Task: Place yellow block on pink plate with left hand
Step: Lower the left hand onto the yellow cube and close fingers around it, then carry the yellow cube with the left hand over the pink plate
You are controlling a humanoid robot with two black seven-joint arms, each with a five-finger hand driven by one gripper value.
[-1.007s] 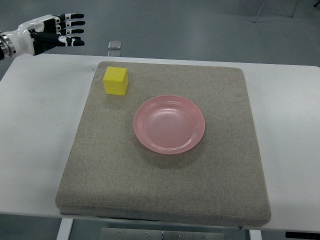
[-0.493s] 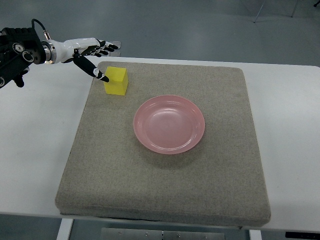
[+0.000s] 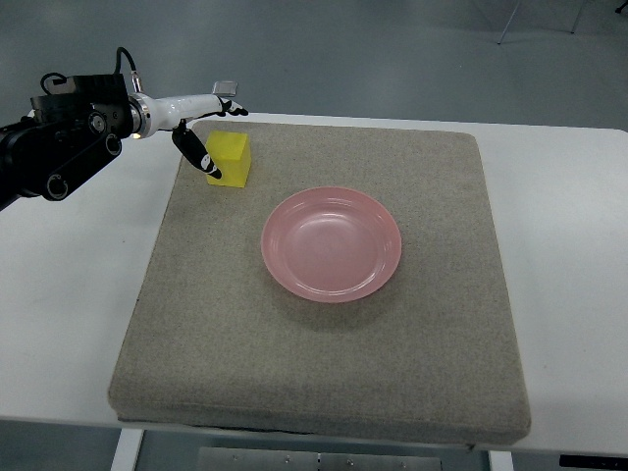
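Observation:
The yellow block (image 3: 233, 163) sits on the grey mat near its far left corner. The pink plate (image 3: 332, 243) lies empty at the mat's middle, to the right of and nearer than the block. My left hand (image 3: 226, 143) reaches in from the left and straddles the block. Its thumb (image 3: 200, 155) runs down the block's left side, with the tip at the near left corner. The other fingers (image 3: 229, 110) stretch out just beyond the block's far edge. The hand is open and the block rests on the mat. The right arm is out of view.
The grey mat (image 3: 324, 363) covers most of the white table (image 3: 69, 294). The left arm's black forearm housing (image 3: 64, 137) hangs over the table's far left. A small grey object (image 3: 225, 85) lies on the floor behind the table.
My left hand has moved right and down from the far left corner to the block. It now has its thumb along the block's left side and its fingers beyond the far edge.

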